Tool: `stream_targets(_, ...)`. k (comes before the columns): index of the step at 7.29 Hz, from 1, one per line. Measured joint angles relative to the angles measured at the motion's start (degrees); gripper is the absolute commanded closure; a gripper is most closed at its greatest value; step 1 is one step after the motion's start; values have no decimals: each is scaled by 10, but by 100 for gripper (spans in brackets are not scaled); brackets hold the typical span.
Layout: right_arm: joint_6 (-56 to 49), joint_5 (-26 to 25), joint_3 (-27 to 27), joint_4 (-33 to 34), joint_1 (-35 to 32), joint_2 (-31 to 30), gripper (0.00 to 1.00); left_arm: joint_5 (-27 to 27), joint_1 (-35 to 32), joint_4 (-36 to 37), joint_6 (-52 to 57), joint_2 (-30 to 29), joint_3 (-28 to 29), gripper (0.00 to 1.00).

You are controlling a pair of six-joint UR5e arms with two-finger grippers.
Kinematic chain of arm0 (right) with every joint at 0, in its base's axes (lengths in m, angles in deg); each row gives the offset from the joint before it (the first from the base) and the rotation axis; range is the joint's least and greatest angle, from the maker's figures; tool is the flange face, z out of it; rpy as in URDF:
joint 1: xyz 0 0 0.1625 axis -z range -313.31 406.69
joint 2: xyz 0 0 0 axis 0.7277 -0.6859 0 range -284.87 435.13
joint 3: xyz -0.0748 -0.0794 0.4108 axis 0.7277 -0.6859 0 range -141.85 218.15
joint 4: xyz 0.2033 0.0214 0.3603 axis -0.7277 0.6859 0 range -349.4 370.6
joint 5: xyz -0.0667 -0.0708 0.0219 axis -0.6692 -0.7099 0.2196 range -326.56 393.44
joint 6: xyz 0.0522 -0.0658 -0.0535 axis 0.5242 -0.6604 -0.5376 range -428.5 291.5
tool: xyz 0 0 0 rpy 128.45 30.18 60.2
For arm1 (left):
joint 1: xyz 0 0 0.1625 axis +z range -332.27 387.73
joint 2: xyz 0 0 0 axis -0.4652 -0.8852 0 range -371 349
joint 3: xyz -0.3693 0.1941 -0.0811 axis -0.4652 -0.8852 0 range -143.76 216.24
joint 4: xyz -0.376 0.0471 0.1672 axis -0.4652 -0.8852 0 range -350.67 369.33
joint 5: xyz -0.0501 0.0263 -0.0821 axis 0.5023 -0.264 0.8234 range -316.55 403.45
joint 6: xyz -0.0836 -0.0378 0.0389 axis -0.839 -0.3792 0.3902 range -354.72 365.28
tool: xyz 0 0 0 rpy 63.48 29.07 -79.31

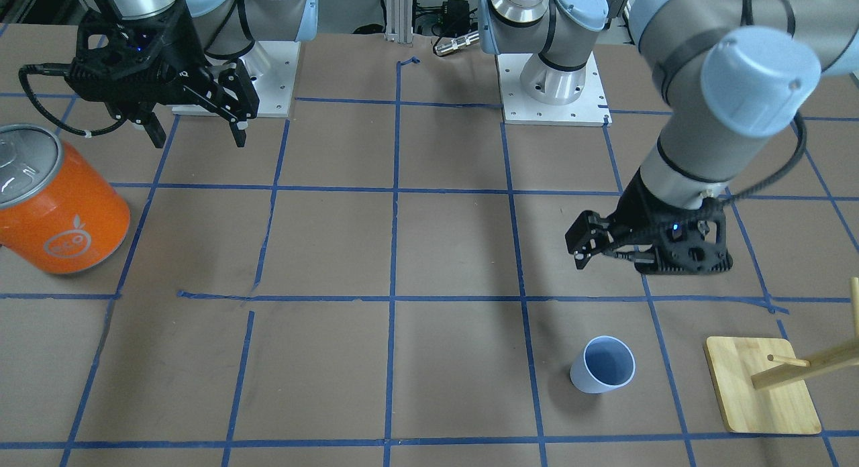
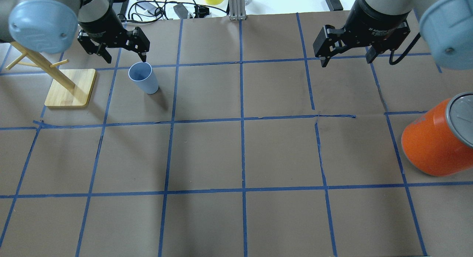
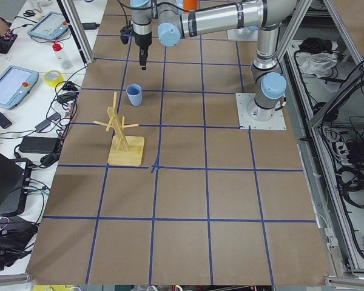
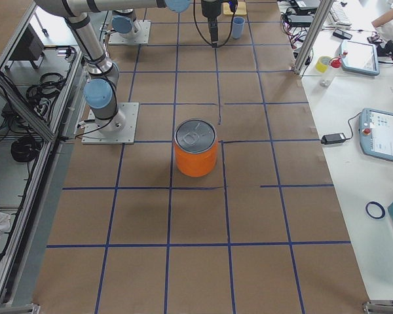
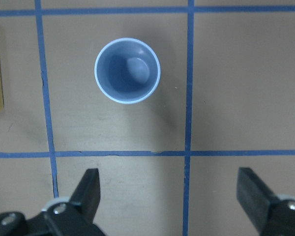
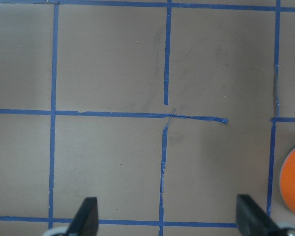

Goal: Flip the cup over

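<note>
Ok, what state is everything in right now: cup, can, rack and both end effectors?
Small pale blue plastic cup: upright, mouth up, empty, not gripped.
Large orange can with silver top: upright, top in place.
Wooden peg rack: upright, pegs bare.
Left end effector: open, empty, not touching the cup.
Right end effector: open, empty.

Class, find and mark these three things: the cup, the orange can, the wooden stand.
cup (image 2: 147,86), overhead view, on its outer wall
orange can (image 2: 428,146), overhead view, on its orange side
wooden stand (image 2: 80,95), overhead view, on its flat base
</note>
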Motion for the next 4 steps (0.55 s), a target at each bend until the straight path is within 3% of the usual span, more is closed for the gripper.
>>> stream_targets(4,0,0,2,6,0,0,0,0,-1,-84,-1,86,-8,0)
